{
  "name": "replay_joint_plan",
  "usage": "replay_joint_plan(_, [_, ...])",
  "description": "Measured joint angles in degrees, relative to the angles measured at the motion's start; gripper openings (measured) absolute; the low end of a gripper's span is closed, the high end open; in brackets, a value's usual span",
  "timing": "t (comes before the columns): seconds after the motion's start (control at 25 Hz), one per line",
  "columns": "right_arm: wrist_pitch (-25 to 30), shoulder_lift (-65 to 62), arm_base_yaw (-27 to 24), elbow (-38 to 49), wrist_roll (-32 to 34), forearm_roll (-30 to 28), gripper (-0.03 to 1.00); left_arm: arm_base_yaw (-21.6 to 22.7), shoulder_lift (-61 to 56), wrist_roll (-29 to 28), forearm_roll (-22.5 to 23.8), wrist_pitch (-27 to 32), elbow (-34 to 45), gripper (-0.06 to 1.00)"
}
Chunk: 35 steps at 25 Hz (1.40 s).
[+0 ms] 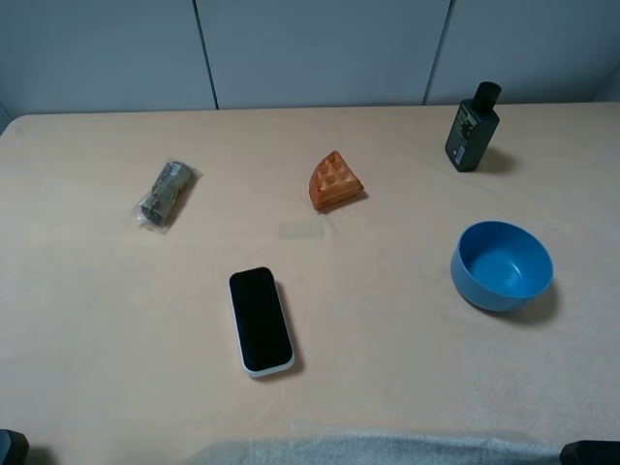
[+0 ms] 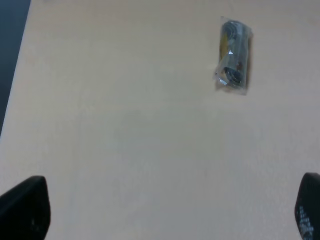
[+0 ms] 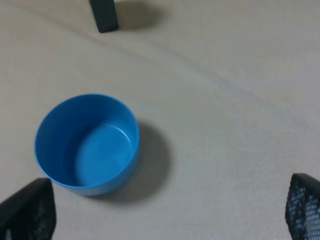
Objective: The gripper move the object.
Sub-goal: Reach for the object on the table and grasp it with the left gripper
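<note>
The object, a small crinkly clear packet (image 1: 167, 194) with dark green-grey contents, lies on the beige table at the left. In the left wrist view the packet (image 2: 233, 56) lies well ahead of my left gripper (image 2: 167, 210), apart from it. That gripper's dark fingertips (image 2: 25, 210) stand wide apart and hold nothing. My right gripper (image 3: 165, 210) is also open and empty, just short of the blue bowl (image 3: 107, 184). In the high view only a dark bit of each arm shows at the bottom corners: left (image 1: 12, 448), right (image 1: 589, 451).
A black phone (image 1: 260, 320) lies at the centre front, an orange waffle wedge (image 1: 335, 181) behind it. A dark green bottle (image 1: 472, 128) stands at the back right, the blue bowl (image 1: 494, 298) in front of it. The table's left edge (image 2: 15, 75) is well away from the packet.
</note>
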Motion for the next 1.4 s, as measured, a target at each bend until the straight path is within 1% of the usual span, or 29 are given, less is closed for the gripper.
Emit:
replay_joint_plan(1.12, [0.0, 0.0, 0.0, 0.0, 0.0, 0.0, 0.69, 0.0, 0.0, 0.0, 0.1, 0.0, 0.0, 0.98])
replay_joint_plan(1.4, [0.0, 0.0, 0.0, 0.0, 0.0, 0.0, 0.69, 0.0, 0.0, 0.0, 5.5, 0.0, 0.0, 0.98])
